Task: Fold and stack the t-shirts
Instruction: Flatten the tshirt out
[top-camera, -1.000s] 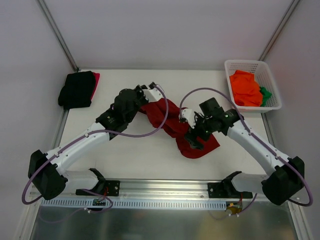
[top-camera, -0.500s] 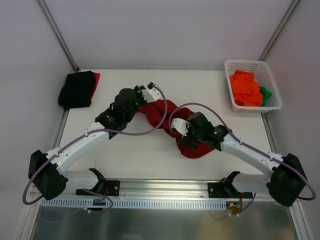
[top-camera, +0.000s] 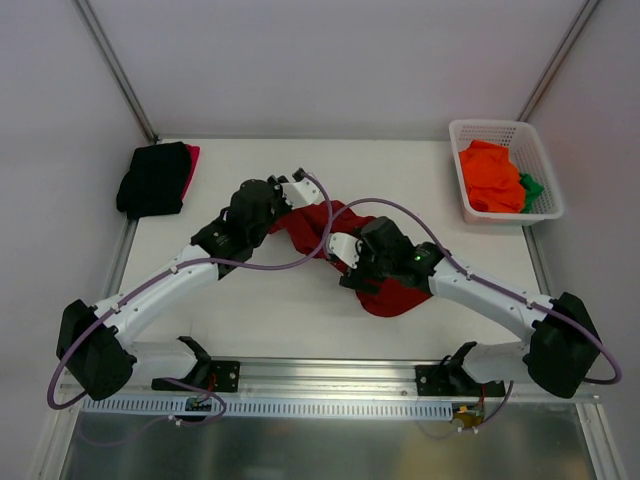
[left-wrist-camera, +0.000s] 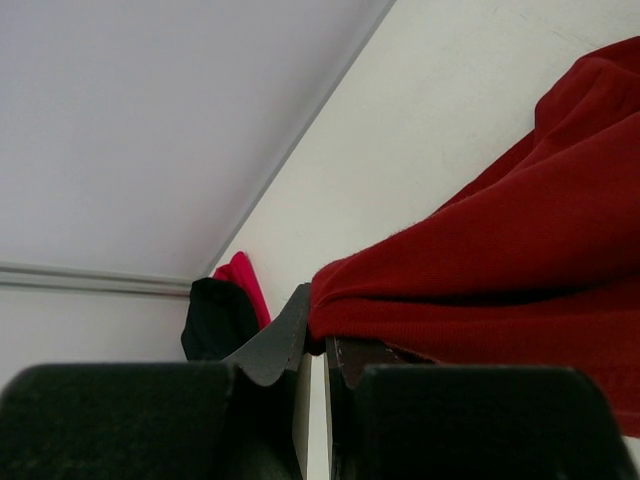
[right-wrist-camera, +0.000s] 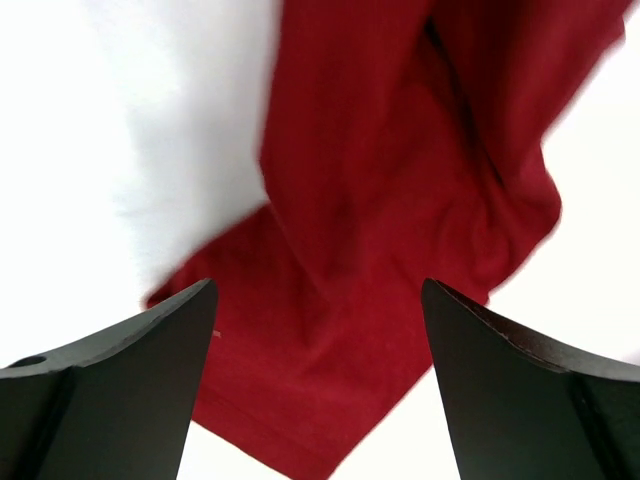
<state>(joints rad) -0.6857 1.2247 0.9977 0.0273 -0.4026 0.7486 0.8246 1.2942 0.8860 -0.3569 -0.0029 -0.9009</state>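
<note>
A dark red t-shirt (top-camera: 312, 228) lies crumpled in the middle of the table, one end stretched up to my left gripper and the other end (top-camera: 395, 297) flat at the front. My left gripper (top-camera: 292, 192) is shut on the shirt's edge (left-wrist-camera: 480, 270); its jaws (left-wrist-camera: 322, 350) pinch the cloth. My right gripper (top-camera: 347, 256) is open and empty, held over the shirt (right-wrist-camera: 370, 250), fingers spread wide on either side. A folded black t-shirt (top-camera: 153, 178) lies on a bright red one (top-camera: 192, 158) at the back left.
A white lattice basket (top-camera: 546, 182) stands at the back right, holding an orange shirt (top-camera: 490, 178) and a green one (top-camera: 532, 186). The black shirt (left-wrist-camera: 215, 318) and the bright red shirt (left-wrist-camera: 243, 285) show far off in the left wrist view. Walls close the back and sides.
My right arm has swung left over the dark red shirt, toward my left gripper, with its jaws open. My left gripper has barely moved and keeps its hold.
</note>
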